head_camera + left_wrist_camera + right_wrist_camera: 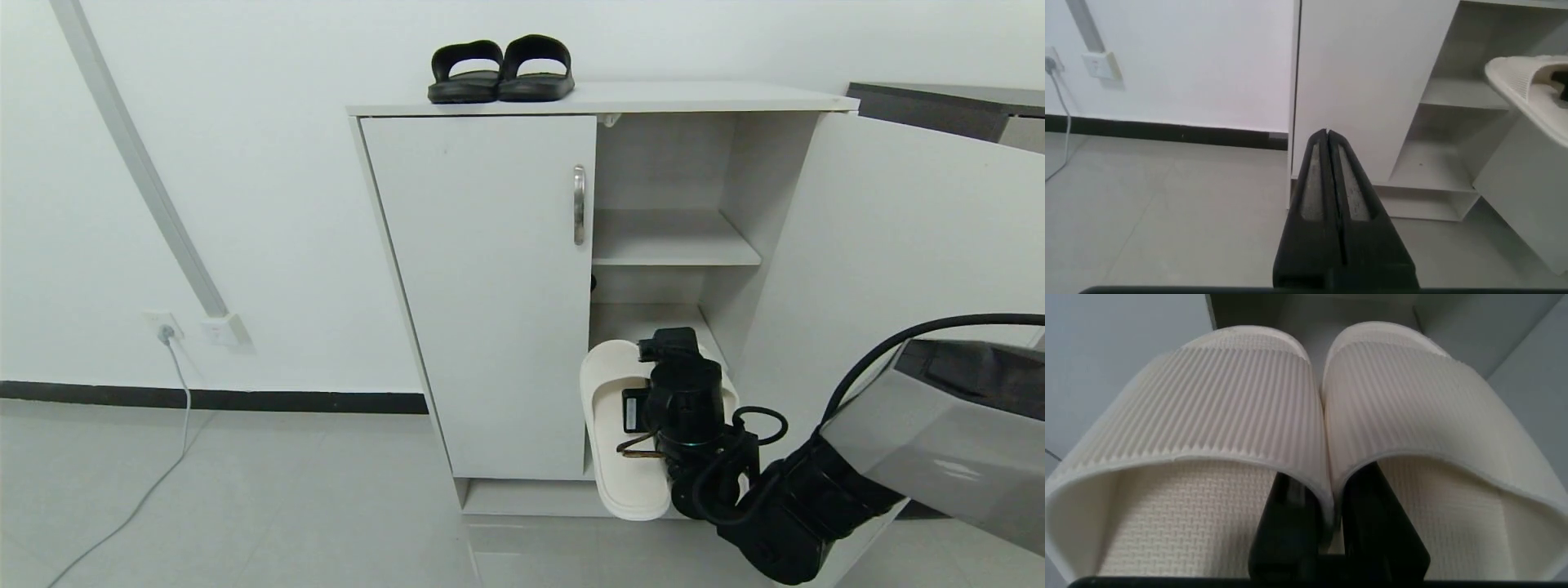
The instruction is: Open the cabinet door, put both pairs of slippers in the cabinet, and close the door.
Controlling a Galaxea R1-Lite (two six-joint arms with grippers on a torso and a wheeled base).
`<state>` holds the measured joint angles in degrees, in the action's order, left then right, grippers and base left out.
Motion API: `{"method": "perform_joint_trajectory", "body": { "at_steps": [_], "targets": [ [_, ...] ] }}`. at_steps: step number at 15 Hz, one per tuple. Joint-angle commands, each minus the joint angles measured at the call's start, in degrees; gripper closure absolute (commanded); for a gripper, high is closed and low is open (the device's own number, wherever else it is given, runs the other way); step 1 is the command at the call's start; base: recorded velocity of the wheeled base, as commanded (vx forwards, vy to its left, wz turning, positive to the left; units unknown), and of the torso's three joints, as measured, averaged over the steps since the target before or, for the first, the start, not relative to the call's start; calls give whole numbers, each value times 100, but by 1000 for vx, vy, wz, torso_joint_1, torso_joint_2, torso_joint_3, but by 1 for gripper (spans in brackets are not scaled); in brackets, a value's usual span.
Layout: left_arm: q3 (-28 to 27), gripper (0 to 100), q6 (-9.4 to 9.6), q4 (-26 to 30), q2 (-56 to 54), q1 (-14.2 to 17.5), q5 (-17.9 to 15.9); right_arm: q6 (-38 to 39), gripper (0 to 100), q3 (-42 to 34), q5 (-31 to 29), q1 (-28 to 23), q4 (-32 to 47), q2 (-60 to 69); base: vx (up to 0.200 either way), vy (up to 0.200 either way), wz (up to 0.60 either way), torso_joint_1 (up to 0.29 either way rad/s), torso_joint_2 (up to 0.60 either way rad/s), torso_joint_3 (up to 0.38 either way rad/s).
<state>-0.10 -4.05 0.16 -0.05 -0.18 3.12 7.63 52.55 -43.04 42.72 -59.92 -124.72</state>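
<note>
A pair of white slippers (614, 425) hangs in front of the cabinet's lower compartment (645, 320), with my right gripper (682, 396) shut on them. In the right wrist view the fingers (1290, 527) pinch the inner edges of the two ribbed straps (1323, 416) together. A pair of black slippers (500, 72) rests on top of the white cabinet (482, 327). The cabinet's right door (886, 245) stands open; the left door with its metal handle (579, 204) is closed. My left gripper (1327, 192) is shut on nothing, low over the floor, facing the cabinet (1372, 82) and the white slipper (1527, 77).
A bare middle shelf (673, 238) sits above the lower compartment. Grey floor (245, 506) stretches out left of the cabinet. A wall socket with a cable (167, 335) is at the left wall. A dark grey unit (939, 102) stands behind the open door.
</note>
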Motion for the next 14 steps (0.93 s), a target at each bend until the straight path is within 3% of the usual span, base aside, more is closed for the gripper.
{"method": "perform_joint_trajectory", "body": {
  "at_steps": [1, 5, 14],
  "targets": [
    [1, 100, 0, 2, 14, 1, 4, 2, 100, 27, -11, -18, -2, -140, 0, -200, 0, 2, 2, 2],
    [1, 100, -8, 2, 14, 1, 4, 10, 100, 18, -20, -18, -11, -140, 0, -200, 0, 6, 2, 0],
    [1, 100, -44, 2, 14, 1, 4, -34, 100, -263, 191, 158, -293, -123, 0, 0, 0, 0, 0, 0]
  ]
}}
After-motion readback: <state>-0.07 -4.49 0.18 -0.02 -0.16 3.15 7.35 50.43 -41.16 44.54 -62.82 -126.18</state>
